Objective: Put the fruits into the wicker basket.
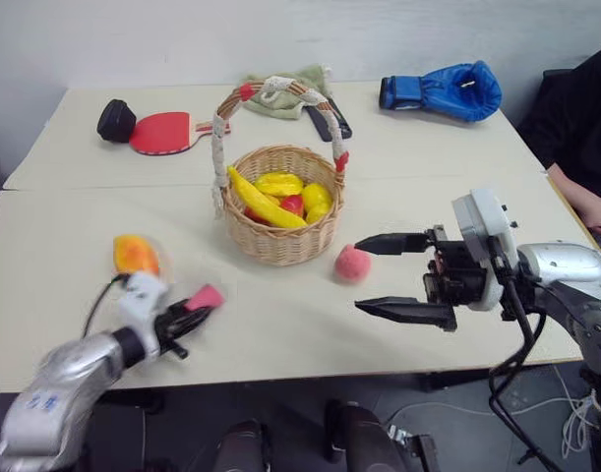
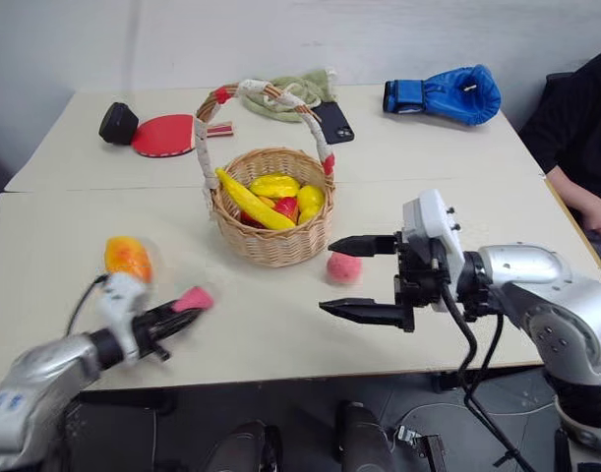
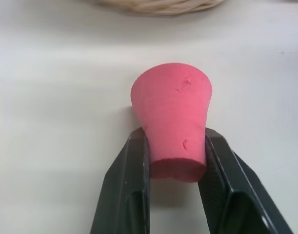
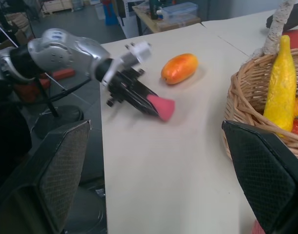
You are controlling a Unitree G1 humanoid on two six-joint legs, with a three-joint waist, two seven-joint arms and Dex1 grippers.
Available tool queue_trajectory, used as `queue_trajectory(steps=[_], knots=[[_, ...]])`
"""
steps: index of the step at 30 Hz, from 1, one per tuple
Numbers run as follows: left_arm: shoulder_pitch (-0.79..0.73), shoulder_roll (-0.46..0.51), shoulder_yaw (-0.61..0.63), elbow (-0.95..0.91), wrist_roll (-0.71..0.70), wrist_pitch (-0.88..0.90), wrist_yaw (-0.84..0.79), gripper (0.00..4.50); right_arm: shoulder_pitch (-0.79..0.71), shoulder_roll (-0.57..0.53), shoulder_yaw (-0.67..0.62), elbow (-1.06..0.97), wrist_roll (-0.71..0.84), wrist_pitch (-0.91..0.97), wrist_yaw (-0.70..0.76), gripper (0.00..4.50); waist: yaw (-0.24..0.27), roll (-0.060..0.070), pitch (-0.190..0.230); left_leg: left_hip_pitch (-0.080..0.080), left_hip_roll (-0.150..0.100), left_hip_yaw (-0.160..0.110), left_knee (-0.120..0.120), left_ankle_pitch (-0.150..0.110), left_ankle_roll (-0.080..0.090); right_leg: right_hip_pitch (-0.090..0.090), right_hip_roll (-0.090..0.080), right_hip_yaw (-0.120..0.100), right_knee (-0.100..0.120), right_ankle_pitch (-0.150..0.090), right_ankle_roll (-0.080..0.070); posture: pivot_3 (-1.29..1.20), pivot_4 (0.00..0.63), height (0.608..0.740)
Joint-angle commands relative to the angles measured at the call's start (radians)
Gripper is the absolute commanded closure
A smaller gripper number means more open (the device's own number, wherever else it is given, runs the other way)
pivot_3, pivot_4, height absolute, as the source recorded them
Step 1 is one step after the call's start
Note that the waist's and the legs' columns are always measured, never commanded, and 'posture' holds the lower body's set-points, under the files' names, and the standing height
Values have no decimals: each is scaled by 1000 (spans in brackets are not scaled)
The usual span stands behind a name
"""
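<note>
Head-camera views show a pale bench (image 1: 398, 157) with the wicker basket (image 1: 283, 211) near its middle, its arched handle wrapped in white cloth with red ends, and a long yellow banana (image 1: 264, 200) and other yellow and red toy pieces lying inside. The mango (image 1: 135, 255) lies on the bench well to the left of the basket, and the peach (image 1: 351, 263) sits just beside the basket's lower right edge; both fruits are outside it. The left gripper (image 1: 197, 303) is low over the front left of the bench, near the mango, its two fingers clamped on a small pink block (image 1: 207, 296). The right gripper (image 1: 403, 277) hangs at the right, pointing left toward the peach, with its fingers spread wide and nothing between them. Farther back lie a red paddle (image 1: 162, 132), a black object (image 1: 115, 120), a green cloth (image 1: 298, 87), a dark phone (image 1: 329, 122) and a blue boxing glove (image 1: 448, 91), and a person's arm (image 1: 580, 202) shows at the right edge. Left wrist view: the two black fingers (image 3: 127, 190) pinch the narrow end of the pink block, with the basket's woven base at the far edge. Right wrist view: the wide-apart fingers (image 4: 266, 170) frame the bench, the left gripper with its block, the mango beyond it, and the basket's rim with the banana.
</note>
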Motion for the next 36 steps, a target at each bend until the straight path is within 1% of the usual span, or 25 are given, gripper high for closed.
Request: queue_trajectory(steps=[1,4,7,9,12,15,17,18,19,21,24,26,27,28,30,33,34,36], knots=[[53,-69,264,-28,-87,2,107,3516,-45,20,35,22,-21,-34,54,0,10,0,0,0,-1,-2,0,0,0,0,-1,0,0,0,0,0,150,740],[64,-109,384,50,-70,-19,204,3516,-78,39,65,55,-44,-44,84,0,25,0,0,0,-2,-2,0,0,0,1,-1,-1,1,0,-1,0,150,740],[33,-112,426,131,-40,-38,290,3516,-107,56,90,84,-68,-56,112,0,31,-1,0,0,-3,-2,0,0,1,1,-1,-4,1,0,0,0,150,740],[-27,-77,416,214,-31,-54,312,3516,-129,71,104,105,-81,-63,128,0,35,-1,-1,0,-3,-2,0,0,1,1,-1,-5,1,0,0,0,150,740],[-118,-12,368,319,-4,-62,325,3516,-153,94,119,122,-96,-67,145,0,44,-3,-1,0,-2,-2,0,0,1,0,-1,-7,1,0,0,0,150,740],[-169,52,313,415,40,-59,330,3516,-163,109,127,128,-105,-68,153,0,43,-3,-1,0,-2,-1,0,-1,0,0,-1,-7,1,0,-1,0,150,740],[-185,79,299,462,62,-54,346,3516,-164,115,129,130,-114,-70,155,0,40,-3,-1,0,-2,0,0,-1,-1,0,-1,-7,0,0,0,0,150,740],[-186,91,295,474,69,-50,351,2848,-163,118,128,130,-118,-72,154,0,34,-3,-1,0,-1,1,0,-1,-2,0,-1,-7,0,0,0,0,150,740],[-183,102,293,475,76,-48,353,2595,-161,119,124,130,-119,-71,151,0,27,-3,-1,0,-1,2,0,-1,-3,-1,-1,-7,1,0,0,0,150,740],[-168,115,303,444,71,-23,355,1855,-153,121,116,127,-120,-68,143,0,20,-3,-2,-1,0,2,0,-2,-5,-1,-1,-8,1,0,0,0,150,740],[-141,126,330,333,37,56,360,895,-134,119,106,114,-120,-66,134,0,19,-3,-2,-1,0,4,0,-3,-5,-1,-4,-9,1,0,0,0,150,740],[-145,121,354,225,-19,150,371,895,-123,117,101,105,-119,-64,125,0,20,-4,-1,-1,0,4,0,-4,-5,-1,-4,-9,0,0,0,0,150,740],[-168,109,368,152,-66,221,394,895,-118,117,98,98,-117,-63,119,0,20,-4,-1,-1,0,4,0,-4,-5,-1,-5,-9,0,0,0,0,150,740],[-220,76,387,74,-133,326,439,895,-113,116,93,91,-113,-59,111,0,25,-4,-1,-1,0,4,0,-4,-6,-1,-5,-9,-1,0,0,0,150,740],[-326,9,414,-41,-202,509,526,895,-104,114,84,79,-107,-56,99,0,38,-4,-1,-2,-1,2,0,-4,-5,0,-6,-9,-1,0,0,0,150,740],[-507,-122,429,-119,-157,732,637,895,-91,112,71,69,-106,-54,79,0,45,-4,-1,0,-3,3,0,-2,-5,1,-6,-8,-1,1,1,0,150,740],[-568,-164,421,-119,-122,783,672,895,-85,113,65,63,-103,-51,71,0,46,-5,-2,0,-3,4,0,-1,-6,1,-5,-7,-1,1,2,0,150,740],[-652,-220,399,-97,-75,820,720,895,-74,113,58,49,-100,-47,58,0,44,-6,-1,1,-4,4,0,0,-7,1,-1,-8,1,1,2,0,150,740]])
